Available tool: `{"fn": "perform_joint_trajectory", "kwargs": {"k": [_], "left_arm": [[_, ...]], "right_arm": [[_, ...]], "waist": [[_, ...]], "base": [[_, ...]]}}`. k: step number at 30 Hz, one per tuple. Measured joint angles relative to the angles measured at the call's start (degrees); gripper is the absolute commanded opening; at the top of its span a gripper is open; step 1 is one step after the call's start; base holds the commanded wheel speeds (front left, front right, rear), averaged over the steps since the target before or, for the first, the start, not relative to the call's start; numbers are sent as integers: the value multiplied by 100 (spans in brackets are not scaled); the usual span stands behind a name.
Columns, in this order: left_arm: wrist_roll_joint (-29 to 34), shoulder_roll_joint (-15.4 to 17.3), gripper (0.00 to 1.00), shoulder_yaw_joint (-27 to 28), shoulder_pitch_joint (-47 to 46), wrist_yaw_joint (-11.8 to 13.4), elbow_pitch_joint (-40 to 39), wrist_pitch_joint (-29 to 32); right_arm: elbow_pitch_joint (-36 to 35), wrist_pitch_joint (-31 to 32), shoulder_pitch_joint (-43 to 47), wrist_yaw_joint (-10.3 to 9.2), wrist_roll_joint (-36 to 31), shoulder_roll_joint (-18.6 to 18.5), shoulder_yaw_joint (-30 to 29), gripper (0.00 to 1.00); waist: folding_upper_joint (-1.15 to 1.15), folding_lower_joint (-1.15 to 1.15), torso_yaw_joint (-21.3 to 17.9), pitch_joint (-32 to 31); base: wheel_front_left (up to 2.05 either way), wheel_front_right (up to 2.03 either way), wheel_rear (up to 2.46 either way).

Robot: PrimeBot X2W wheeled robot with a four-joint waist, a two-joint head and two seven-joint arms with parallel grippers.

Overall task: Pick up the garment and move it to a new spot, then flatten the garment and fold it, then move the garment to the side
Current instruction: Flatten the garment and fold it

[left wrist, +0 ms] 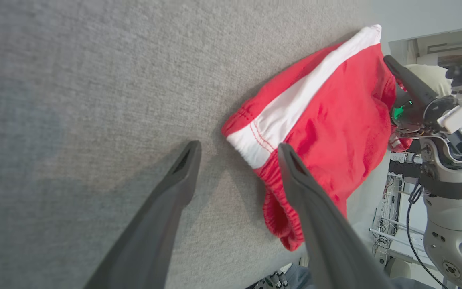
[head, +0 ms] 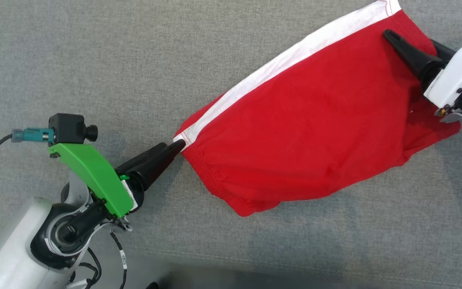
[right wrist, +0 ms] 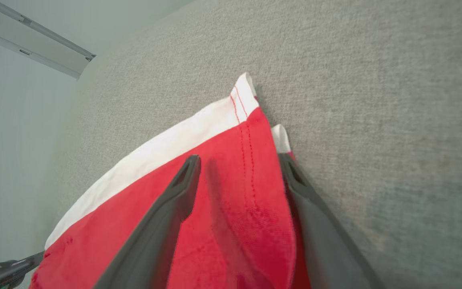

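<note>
Your red shorts (head: 315, 120) lie slanted from the middle to the upper right of the head view. They are thin, soft cloth with a white stripe (head: 291, 58) along the top edge and a bunched, stretchy waist (head: 211, 172) at the lower left. Your left gripper (left wrist: 237, 151) is spread apart, and the white waist corner sits right at its tips. Your right gripper (right wrist: 239, 160) is spread apart too, with one finger over the red hem and one at its edge. The grey woven table cover (head: 94, 60) stretches wide to the left and along the bottom.
</note>
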Motion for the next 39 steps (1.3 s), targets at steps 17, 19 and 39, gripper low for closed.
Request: {"fn": "perform_joint_trajectory", "kwargs": {"k": [17, 19, 39], "left_arm": [[423, -396, 100, 285, 1034, 0, 29, -1248], [311, -545, 100, 41, 1224, 3, 1, -1202], [410, -992, 100, -361, 1274, 24, 344, -1150]], "right_arm": [[595, 0, 1002, 314, 160, -80, 136, 100], [590, 24, 1083, 261, 245, -94, 104, 100], [649, 169, 686, 148, -52, 185, 431, 100]], "waist": [[0, 0, -433, -1116], [0, 0, -453, -1261], [0, 0, -358, -930]], "base": [[0, 0, 0], [0, 0, 0], [0, 0, 0]]}}
